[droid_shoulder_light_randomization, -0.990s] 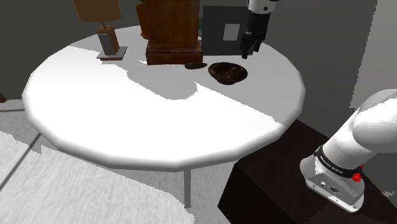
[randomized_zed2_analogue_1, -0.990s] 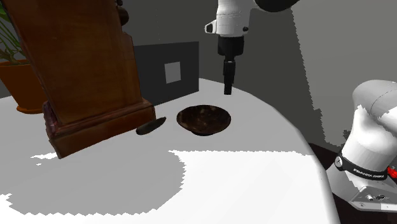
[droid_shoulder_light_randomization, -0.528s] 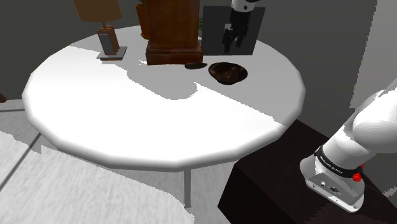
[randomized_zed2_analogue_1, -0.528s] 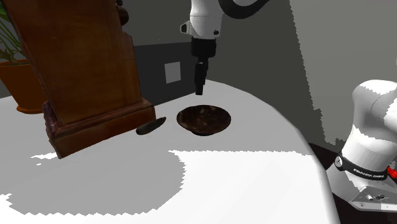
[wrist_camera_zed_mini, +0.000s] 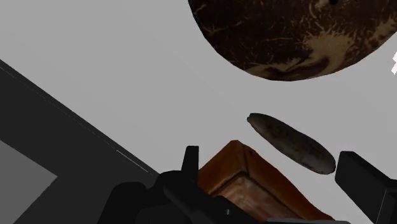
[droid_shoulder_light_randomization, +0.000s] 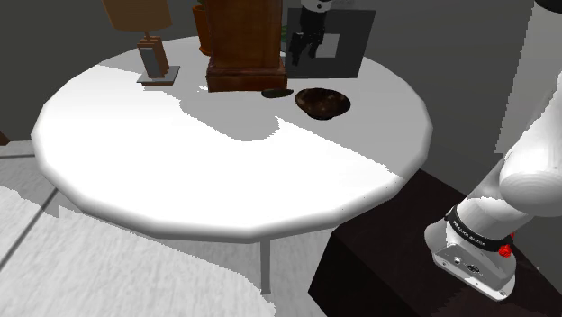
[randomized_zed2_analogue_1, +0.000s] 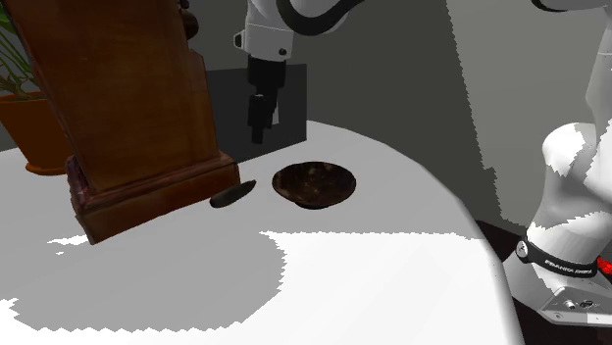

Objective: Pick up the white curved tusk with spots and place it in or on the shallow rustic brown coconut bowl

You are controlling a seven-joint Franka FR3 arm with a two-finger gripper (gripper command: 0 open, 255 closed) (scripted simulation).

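Wrist view: claw [wrist_camera_zed_mini: 270, 162] open, empty; straddle the dark speckled tusk [wrist_camera_zed_mini: 291, 143] crosswise, clear of the wooden case [wrist_camera_zed_mini: 254, 184]; descend.

Bowl [wrist_camera_zed_mini: 292, 35], beyond the gripper [wrist_camera_zed_mini: 270, 156]: rough, mottled dark brown shell.
Tusk [wrist_camera_zed_mini: 291, 143], nearer it: matt, speckled grey-brown.
Case [wrist_camera_zed_mini: 254, 184], nearest: reddish wood with a slight sheen.
Table [droid_shoulder_light_randomization: 225, 171]: smooth, matt white.
Panel [droid_shoulder_light_randomization: 347, 40]: flat, matt dark grey.
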